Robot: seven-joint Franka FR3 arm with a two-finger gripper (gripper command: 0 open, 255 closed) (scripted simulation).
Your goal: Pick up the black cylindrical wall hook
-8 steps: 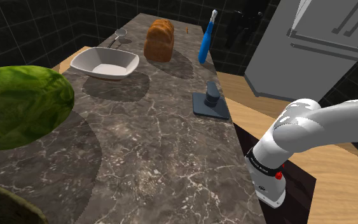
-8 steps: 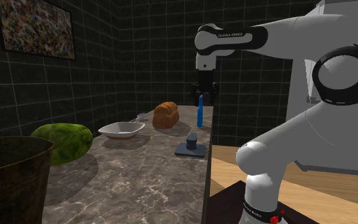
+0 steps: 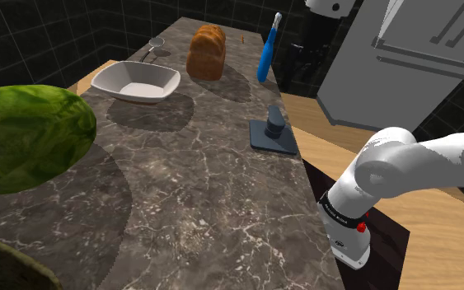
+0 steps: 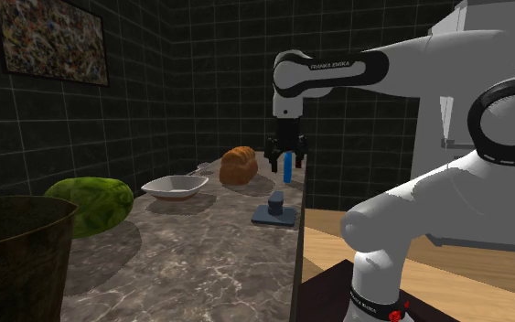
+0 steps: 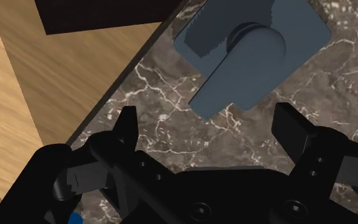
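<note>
Dim overall; tiled walls [image 3: 49, 33] near black, grid lines barely lit. Marble counter [image 3: 205, 181] mid-toned, its white veins catching light. Shoulder view: light comes from high, about 10 o'clock; broad soft-edged shadows fall toward 4 to 5 o'clock from the bowl [image 3: 135, 81], the bread loaf [image 3: 207, 51] and the green melon [image 3: 24, 136]; melon bright on top, dark at its underside. White arm [image 3: 386, 165] is the brightest thing, with a mottled highlight on its joint; fridge [image 3: 419, 58] flat pale grey. Second exterior view: dark pot [image 4: 13, 247] at 8 o'clock sits in gloom. Wrist view: wall hook [image 5: 241, 70] throws a jagged-edged shadow on its plate toward 10 o'clock; wood floor [image 5: 18, 76] warm, bright at far left, shadowed nearer the counter.
</note>
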